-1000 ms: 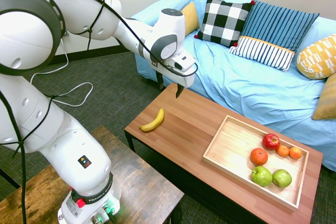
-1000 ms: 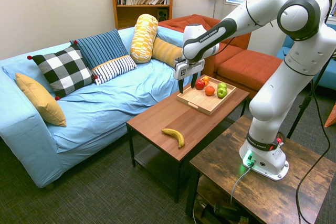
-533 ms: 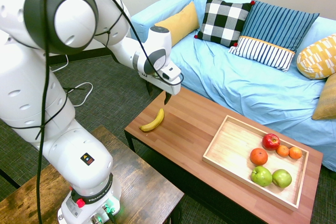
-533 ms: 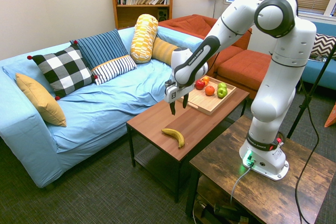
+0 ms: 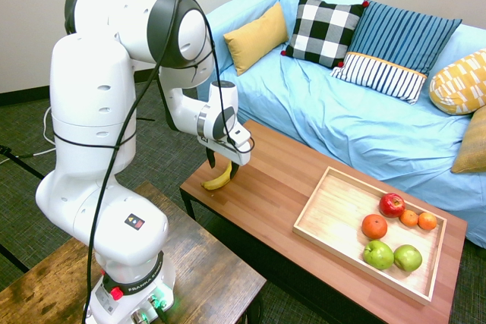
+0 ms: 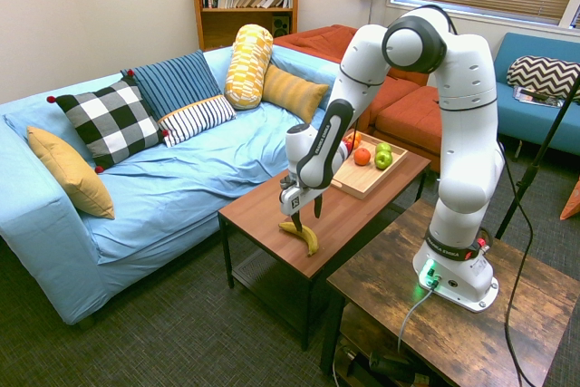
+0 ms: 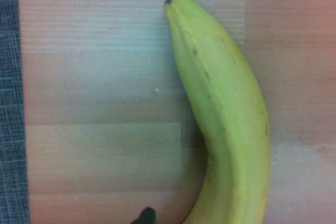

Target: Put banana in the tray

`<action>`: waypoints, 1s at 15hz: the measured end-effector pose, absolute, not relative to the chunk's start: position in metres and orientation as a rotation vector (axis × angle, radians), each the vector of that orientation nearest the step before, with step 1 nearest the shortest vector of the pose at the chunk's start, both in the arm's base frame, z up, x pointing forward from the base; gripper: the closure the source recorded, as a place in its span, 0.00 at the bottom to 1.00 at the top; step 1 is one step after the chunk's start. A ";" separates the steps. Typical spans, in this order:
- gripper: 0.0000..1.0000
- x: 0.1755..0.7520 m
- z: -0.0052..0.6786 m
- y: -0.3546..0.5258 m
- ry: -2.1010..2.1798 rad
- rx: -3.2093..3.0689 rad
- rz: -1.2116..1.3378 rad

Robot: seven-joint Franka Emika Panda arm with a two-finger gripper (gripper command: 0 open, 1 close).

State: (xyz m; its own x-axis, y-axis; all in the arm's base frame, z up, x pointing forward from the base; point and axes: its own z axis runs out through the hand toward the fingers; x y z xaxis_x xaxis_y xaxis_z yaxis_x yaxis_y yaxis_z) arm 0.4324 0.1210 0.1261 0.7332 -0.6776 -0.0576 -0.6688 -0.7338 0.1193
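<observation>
Currently the gripper [image 6: 304,218] is lowered over the banana [image 6: 303,236], its fingers spread apart on either side of the fruit and not closed on it. The banana [image 5: 218,181] is seen lying flat on the surface [image 5: 266,187] near its corner, well apart from the tray [image 5: 334,218] at the other end. Apples and oranges are held in the tray's far part. In the wrist view the banana [image 7: 226,124] is shown close up against the wood grain.
</observation>
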 end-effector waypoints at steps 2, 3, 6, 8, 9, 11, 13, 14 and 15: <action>0.00 0.438 0.110 0.121 -1.107 2.823 -0.162; 0.00 0.441 0.105 0.121 -1.115 2.818 -0.165; 0.00 0.447 0.096 0.119 -1.124 2.806 -0.166; 1.00 0.451 0.089 0.118 -1.128 2.796 -0.169; 1.00 0.452 0.086 0.117 -1.133 2.792 -0.172; 1.00 0.454 0.082 0.117 -1.139 2.789 -0.174; 1.00 0.455 0.082 0.119 -1.139 2.790 -0.172; 1.00 0.455 0.082 0.121 -1.137 2.790 -0.171; 1.00 0.454 0.082 0.123 -1.134 2.792 -0.170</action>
State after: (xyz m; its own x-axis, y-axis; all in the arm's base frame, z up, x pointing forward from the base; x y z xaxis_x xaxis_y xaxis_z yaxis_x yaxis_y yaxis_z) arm 0.4543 0.1225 0.0821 0.7124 -0.6994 -0.0577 -0.6855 -0.7111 0.1562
